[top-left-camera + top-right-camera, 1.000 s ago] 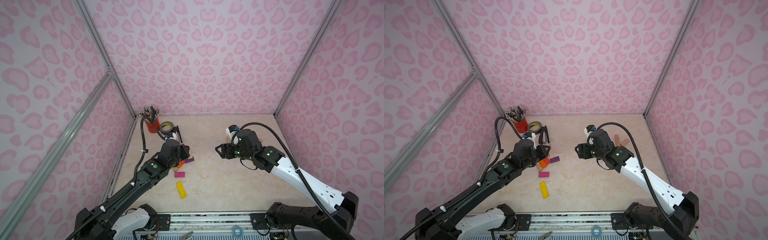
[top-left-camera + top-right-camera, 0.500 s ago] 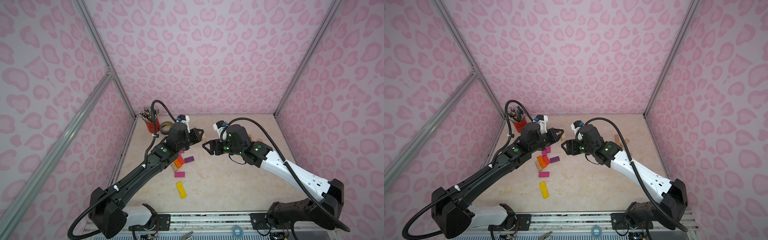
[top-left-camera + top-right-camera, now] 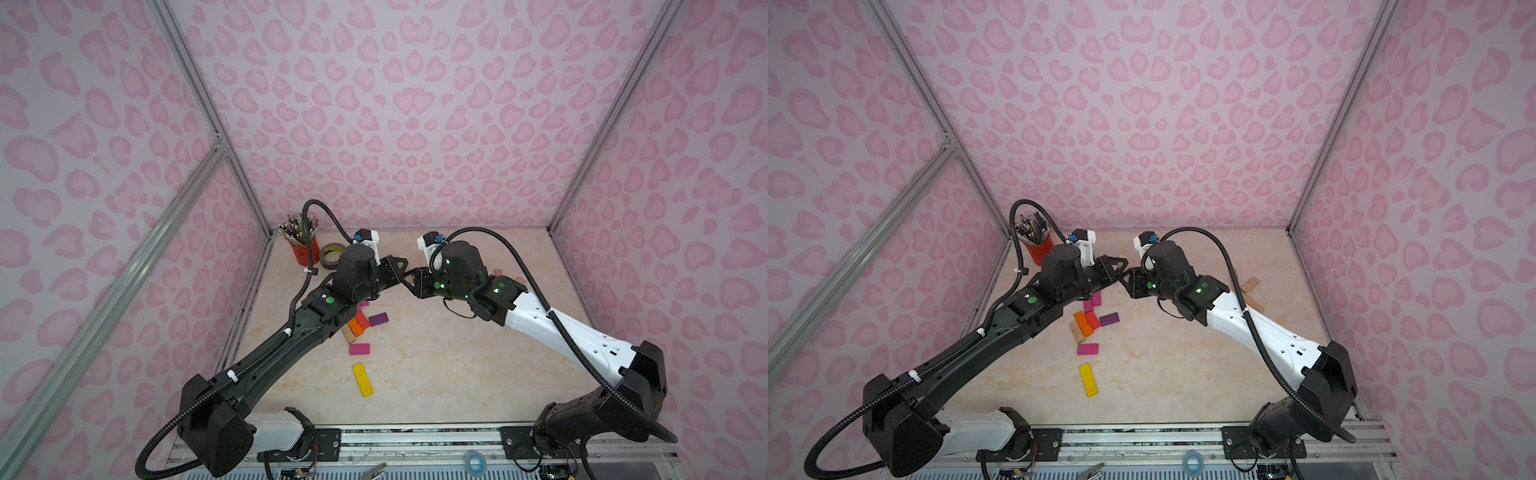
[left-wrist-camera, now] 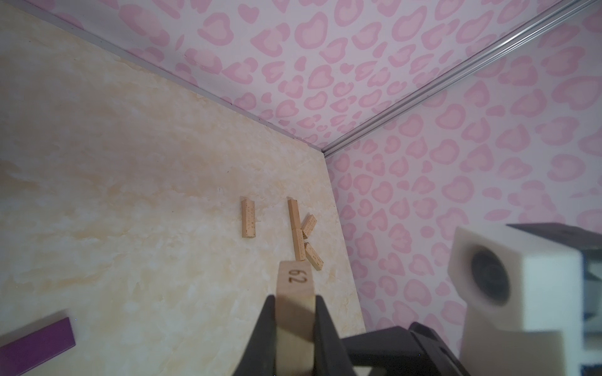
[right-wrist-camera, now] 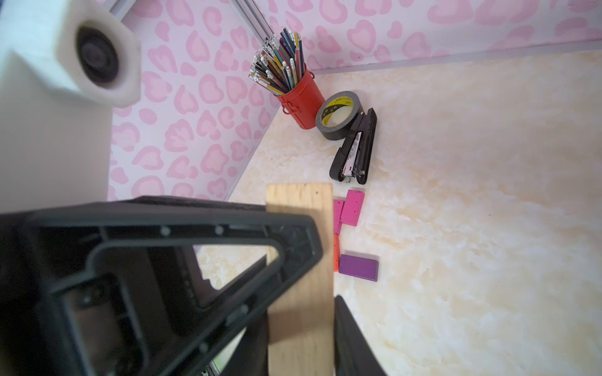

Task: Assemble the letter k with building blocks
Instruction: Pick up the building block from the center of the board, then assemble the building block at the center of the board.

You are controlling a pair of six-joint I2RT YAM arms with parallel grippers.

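Near the front edge of the table (image 3: 436, 386) a yellow block (image 3: 362, 379) lies alone. A magenta block (image 3: 359, 348) sits just behind it, and beyond that a loose cluster with an orange block (image 3: 354, 327) and a purple block (image 3: 378, 319), left of the table's middle.

Over the far side of that cluster the two arms meet in the air. The left gripper (image 4: 295, 312) pinches a plain wood block (image 4: 294, 283) stamped 62. The right gripper (image 5: 301, 325) is pressed onto the same block from the other end, so it hangs clear of the table between them.

This looks like the delicate point. If either arm pulls while both clamp, the block may twist or wrench free. The left gripper's frame hides one right finger, so how deep that bite goes is unclear. With a shallow bite, a release by the left could drop the block onto the coloured cluster and scatter it.

Farther off, near the right edge, wood bars (image 4: 299, 244) already lie in a k shape, a spare wood bar (image 4: 248, 218) beside them. A careless approach there could nudge the diagonals out of line.

The stapler (image 5: 356, 146), tape roll (image 5: 338, 114) and red pencil cup (image 5: 301, 97) in the far left corner stand close together.
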